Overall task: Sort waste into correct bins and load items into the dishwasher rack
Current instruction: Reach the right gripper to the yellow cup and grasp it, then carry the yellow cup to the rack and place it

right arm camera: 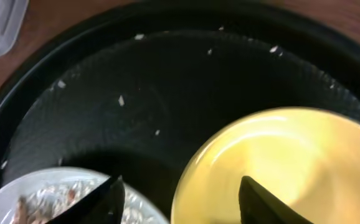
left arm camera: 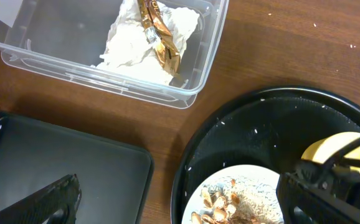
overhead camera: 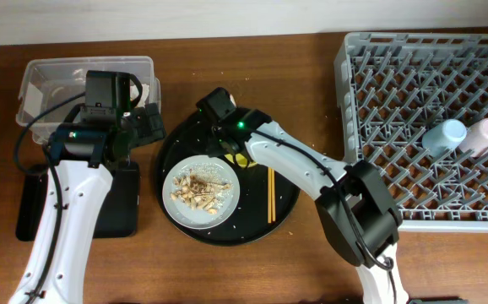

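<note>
The bowl sat on the round tray, right side up, just beside the plate of scraps. It was round, so it had no long side, and its mouth faced up. The right gripper hung low over it with its two fingers about half open and closing. One finger was over the inside of the bowl and the other was outside it, with the rim between them. It had hold of nothing yet. If the fingers closed on only a thin bit of rim, the smooth bowl could slip out or tip on the way to the rack. If the bowl swung as it came up, it could bump the plate and spill the scraps. The chopsticks lay side by side on the round tray to the right of the plate. Their long way ran up and down in the view from above, and a low swing could knock them too. The left gripper was by the tub, where the napkin lay. Its fingers were wide open.
</note>
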You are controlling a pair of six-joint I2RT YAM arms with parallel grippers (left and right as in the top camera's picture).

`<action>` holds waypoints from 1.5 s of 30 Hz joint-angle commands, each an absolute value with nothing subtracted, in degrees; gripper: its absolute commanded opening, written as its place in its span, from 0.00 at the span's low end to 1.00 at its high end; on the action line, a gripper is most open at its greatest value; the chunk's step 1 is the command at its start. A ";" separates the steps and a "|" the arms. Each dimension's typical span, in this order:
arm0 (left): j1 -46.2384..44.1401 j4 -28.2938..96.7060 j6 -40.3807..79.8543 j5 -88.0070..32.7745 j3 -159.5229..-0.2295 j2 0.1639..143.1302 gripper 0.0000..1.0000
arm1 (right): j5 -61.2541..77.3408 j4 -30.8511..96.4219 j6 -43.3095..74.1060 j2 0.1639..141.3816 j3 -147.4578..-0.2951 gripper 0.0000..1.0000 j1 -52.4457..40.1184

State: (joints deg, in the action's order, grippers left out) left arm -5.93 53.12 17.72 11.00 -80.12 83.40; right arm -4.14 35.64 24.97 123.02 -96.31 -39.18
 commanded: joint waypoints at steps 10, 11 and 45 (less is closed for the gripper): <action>-5.74 53.06 17.06 11.42 -80.05 82.76 0.99 | -5.17 40.45 29.45 122.93 -101.21 0.04 -38.50; -5.74 53.04 17.06 11.42 -80.05 82.76 1.00 | -4.62 42.87 29.47 121.30 -103.83 0.04 -37.54; -5.74 53.04 17.06 11.42 -80.05 82.76 0.99 | 58.76 56.88 2.59 131.37 -118.83 0.04 23.29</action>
